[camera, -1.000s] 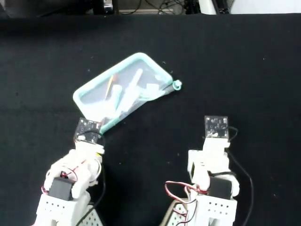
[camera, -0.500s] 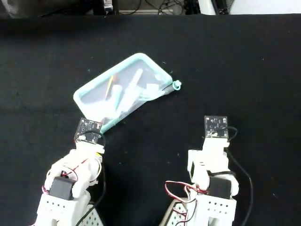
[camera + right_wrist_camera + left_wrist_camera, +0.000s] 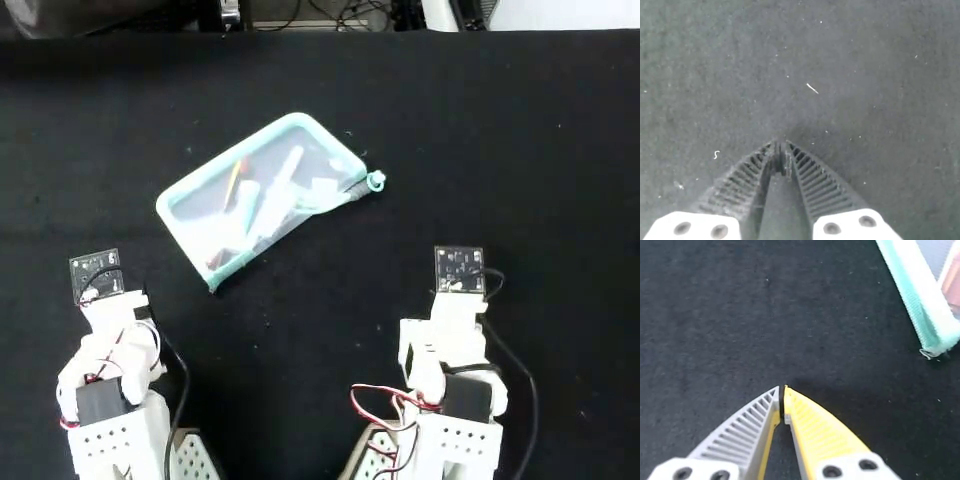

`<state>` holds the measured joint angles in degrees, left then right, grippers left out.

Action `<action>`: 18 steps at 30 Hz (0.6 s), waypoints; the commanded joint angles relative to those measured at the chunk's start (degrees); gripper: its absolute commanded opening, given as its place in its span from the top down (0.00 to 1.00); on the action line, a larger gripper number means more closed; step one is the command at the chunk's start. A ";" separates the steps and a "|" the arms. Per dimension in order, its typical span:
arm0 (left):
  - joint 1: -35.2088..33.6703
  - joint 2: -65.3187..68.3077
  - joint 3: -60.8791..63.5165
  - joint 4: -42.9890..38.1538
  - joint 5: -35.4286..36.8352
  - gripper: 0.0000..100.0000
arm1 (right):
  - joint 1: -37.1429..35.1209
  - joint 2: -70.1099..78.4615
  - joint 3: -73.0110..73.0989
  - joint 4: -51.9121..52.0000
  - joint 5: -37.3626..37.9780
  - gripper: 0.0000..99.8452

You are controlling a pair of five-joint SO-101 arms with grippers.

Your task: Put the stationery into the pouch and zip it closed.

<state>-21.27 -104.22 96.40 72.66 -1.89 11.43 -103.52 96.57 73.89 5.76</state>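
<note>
Black table, stationery half-seen inside pouch, left end effector, right end effector, both pinched together

The counter is covered in a flat black cloth. A clear pouch with a mint-green border lies flat on it, left of the middle and set at a slant. Its zip pull rests on the cloth at the pouch's right-hand corner. Small pale flecks of lint dot the cloth.
</note>
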 commanded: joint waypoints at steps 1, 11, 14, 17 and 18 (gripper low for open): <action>-0.48 -0.53 0.92 0.44 0.18 0.97 | 0.53 -4.53 -0.04 0.09 -0.35 0.99; 6.73 -0.62 0.92 0.44 0.18 0.97 | 0.53 -4.18 -0.04 0.09 -0.35 0.99; 6.46 -0.35 0.92 0.44 0.18 0.97 | 0.53 -4.18 -0.04 0.09 -0.35 0.99; 6.11 -0.18 0.92 0.35 0.18 0.97 | 0.53 -4.18 -0.04 0.09 -0.35 0.99; 6.37 -0.18 0.92 0.35 0.18 0.97 | 0.53 -4.18 -0.04 0.09 -0.35 0.99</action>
<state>-15.38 -104.22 96.40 72.66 -1.89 11.43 -103.52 96.57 73.89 5.76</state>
